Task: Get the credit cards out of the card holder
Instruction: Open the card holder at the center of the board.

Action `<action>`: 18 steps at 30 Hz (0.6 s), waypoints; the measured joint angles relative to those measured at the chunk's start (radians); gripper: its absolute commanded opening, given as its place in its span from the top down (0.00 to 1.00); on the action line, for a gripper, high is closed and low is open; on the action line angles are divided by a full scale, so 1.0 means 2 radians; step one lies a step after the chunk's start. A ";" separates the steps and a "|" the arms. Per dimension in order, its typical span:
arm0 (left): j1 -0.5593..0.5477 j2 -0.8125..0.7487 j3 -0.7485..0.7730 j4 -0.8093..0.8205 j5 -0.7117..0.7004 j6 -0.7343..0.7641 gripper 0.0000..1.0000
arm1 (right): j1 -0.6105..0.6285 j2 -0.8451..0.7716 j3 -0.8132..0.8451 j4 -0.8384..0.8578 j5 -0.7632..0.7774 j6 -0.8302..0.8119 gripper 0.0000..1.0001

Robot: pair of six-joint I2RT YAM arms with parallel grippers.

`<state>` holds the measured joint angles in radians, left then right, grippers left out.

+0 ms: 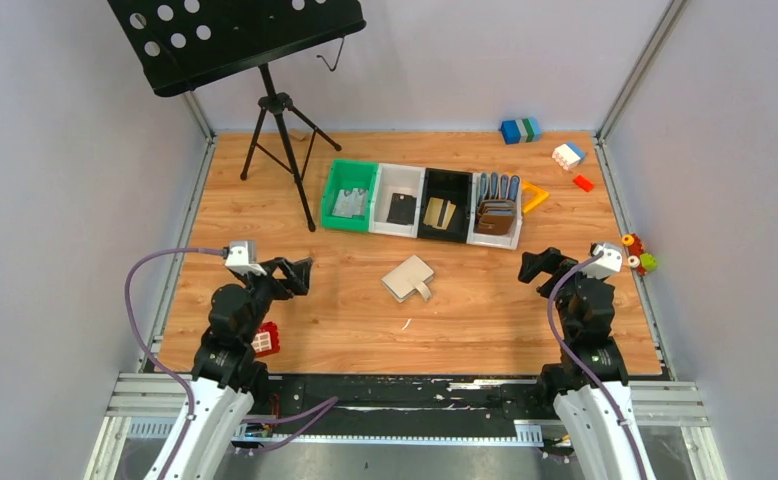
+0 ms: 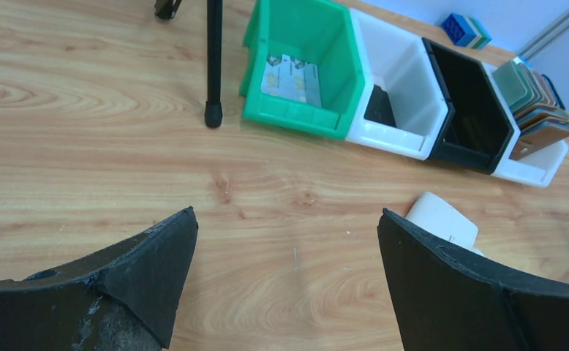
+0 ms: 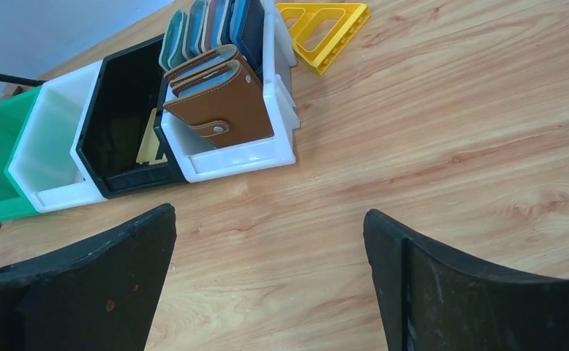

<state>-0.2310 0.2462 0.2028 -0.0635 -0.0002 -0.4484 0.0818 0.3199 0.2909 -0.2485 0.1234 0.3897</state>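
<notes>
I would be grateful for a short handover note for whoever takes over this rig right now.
Open and empty: left gripper left of the card holder, right gripper on its right.
The card holder lies folded shut on the table, untouched.
Already in bins: silvery cards in the green bin, black card in the white bin beside it, gold cards in the black bin.
Left: open the holder, draw out any cards; its contents cannot be seen.

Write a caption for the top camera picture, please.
Closed card holder lies between the open left claw and right claw.
</notes>
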 measured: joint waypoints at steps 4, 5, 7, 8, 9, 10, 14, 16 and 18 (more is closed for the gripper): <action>0.000 0.019 -0.003 0.009 0.013 -0.002 0.00 | 0.000 0.001 -0.002 0.001 0.004 0.013 0.00; 0.000 0.019 -0.004 0.011 0.015 -0.003 0.00 | 0.000 0.001 -0.005 0.002 0.004 0.016 0.00; 0.000 0.018 -0.020 0.050 0.050 -0.004 0.00 | 0.000 0.003 -0.010 0.002 -0.001 0.021 0.00; 0.000 0.019 -0.030 0.070 0.069 -0.004 0.00 | 0.000 0.006 -0.011 0.002 -0.006 0.023 0.00; 0.000 0.020 -0.040 0.088 0.085 -0.004 0.00 | 0.000 0.008 -0.013 0.002 -0.014 0.024 0.00; 0.000 0.023 -0.052 0.110 0.105 -0.004 0.00 | 0.000 0.012 -0.014 0.003 -0.027 0.027 0.00; -0.003 0.065 -0.068 0.159 0.151 -0.003 0.00 | 0.000 0.053 -0.017 0.029 -0.111 0.032 0.02; -0.010 0.093 -0.067 0.180 0.162 -0.002 0.00 | 0.003 0.099 -0.017 0.067 -0.173 0.035 0.04; -0.020 0.117 -0.067 0.196 0.167 -0.001 0.00 | 0.016 0.154 -0.012 0.093 -0.214 0.037 0.06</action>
<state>-0.2707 0.4812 0.0685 0.3279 0.3340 -0.4503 0.1131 0.6285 0.2661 -0.0628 -0.3038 0.4629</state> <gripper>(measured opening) 0.998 0.966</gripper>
